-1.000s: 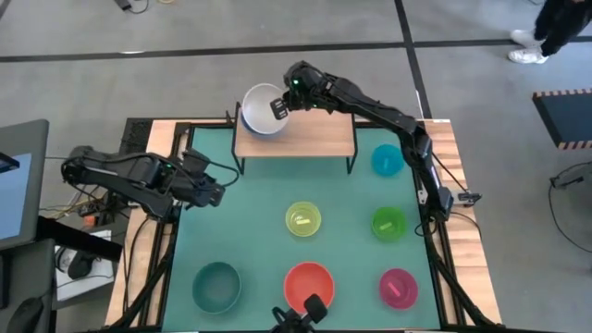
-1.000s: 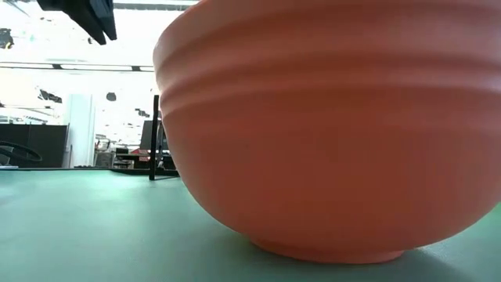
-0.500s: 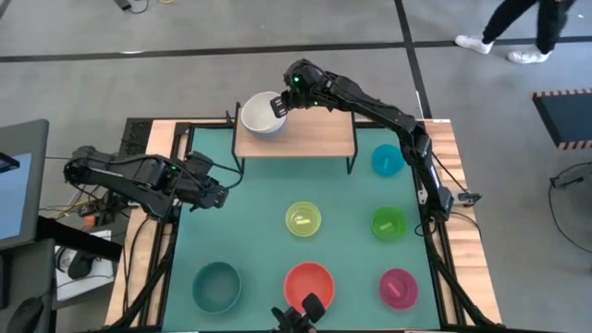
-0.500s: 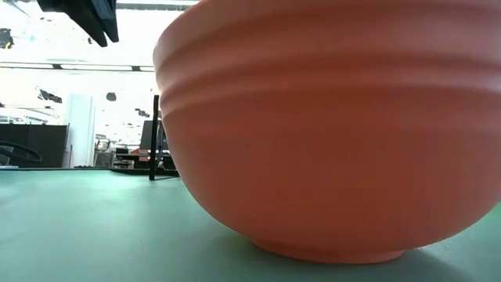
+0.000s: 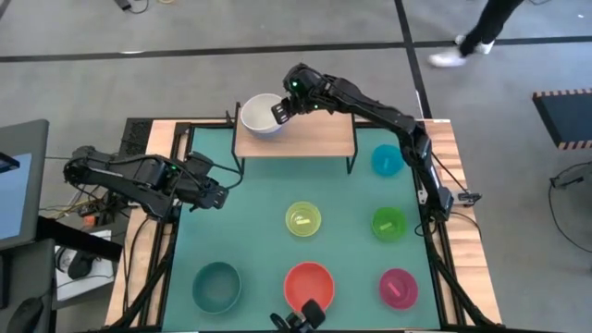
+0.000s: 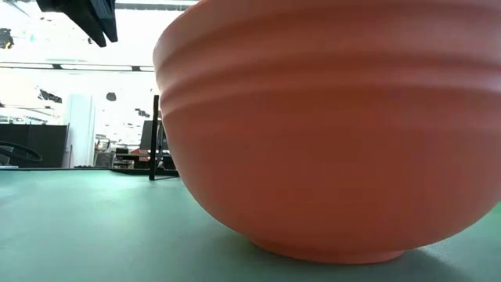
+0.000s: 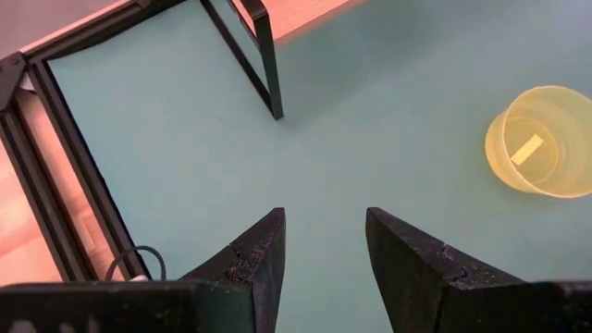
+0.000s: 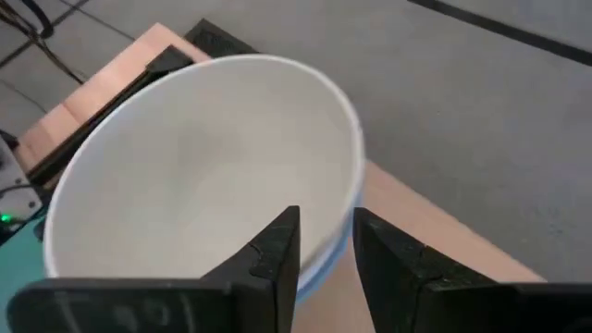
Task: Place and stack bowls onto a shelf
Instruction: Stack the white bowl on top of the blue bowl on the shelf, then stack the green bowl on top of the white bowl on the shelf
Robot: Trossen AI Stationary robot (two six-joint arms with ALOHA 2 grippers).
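White bowl [image 5: 262, 115], alone on the shelf [image 5: 319, 136], sits beside the right gripper [image 5: 278, 111], parted, holding nothing.

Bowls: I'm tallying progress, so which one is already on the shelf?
The white bowl, at the shelf's left end by the right gripper; the others sit on the green mat.

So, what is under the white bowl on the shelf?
Only the shelf board; the blue that shows just below the white rim is the bowl's own outside. The bowl stands on the shelf, at the end toward the left arm's side.
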